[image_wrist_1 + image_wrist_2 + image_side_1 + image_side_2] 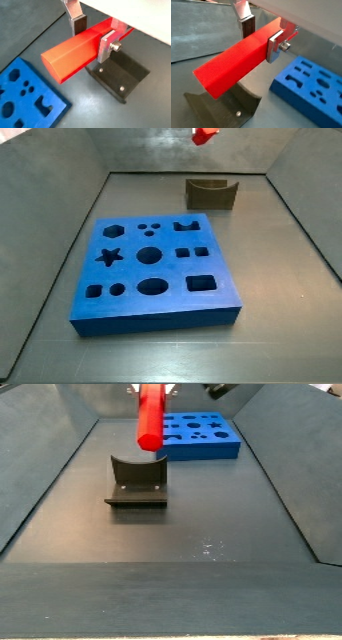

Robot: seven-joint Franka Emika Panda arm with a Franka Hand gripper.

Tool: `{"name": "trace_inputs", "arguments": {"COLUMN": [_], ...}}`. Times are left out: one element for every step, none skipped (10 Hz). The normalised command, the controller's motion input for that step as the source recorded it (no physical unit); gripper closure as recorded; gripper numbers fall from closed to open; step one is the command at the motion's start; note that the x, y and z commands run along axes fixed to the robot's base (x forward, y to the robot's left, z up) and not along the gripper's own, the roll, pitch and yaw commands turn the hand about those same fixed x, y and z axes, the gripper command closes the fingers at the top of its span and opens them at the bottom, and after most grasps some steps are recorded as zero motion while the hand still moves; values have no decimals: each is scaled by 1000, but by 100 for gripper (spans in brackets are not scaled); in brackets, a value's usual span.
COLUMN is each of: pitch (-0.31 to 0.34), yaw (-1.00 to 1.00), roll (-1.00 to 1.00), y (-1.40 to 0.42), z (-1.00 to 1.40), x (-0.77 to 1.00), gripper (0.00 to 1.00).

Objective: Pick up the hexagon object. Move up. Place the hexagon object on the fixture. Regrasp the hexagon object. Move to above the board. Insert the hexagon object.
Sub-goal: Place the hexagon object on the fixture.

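Red hexagon object (pixel 75 52) sits clamped in the jaws of the gripper (pixel 93 31), long axis level, hanging directly above the fixture (pixel 138 480), board (pixel 198 436) at its 1 o'clock.

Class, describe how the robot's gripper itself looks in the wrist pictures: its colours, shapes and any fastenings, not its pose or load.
The gripper, above the fixture, has two fingers: flat silver metal plates. One carries a dark pad on its inner face. The other shows a small round silver bolt on its outer side. A pale housing sits behind them. No cables or markings show.
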Motion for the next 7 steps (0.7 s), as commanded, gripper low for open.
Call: {"name": "trace_inputs", "arguments": {"pitch": [148, 111, 84, 68, 50, 242, 231], "yaw": [-151, -152, -150, -141, -120, -65, -59], "roll": [-902, -688, -525, -359, -212, -1000, -1000], "y": [47, 49, 50, 50, 34, 134, 136], "z": [-20, -20, -20, -22, -11, -1000, -1000], "x": [481, 395, 334, 268, 177, 141, 128], "gripper": [100, 100, 100, 100, 100, 100, 100]}}
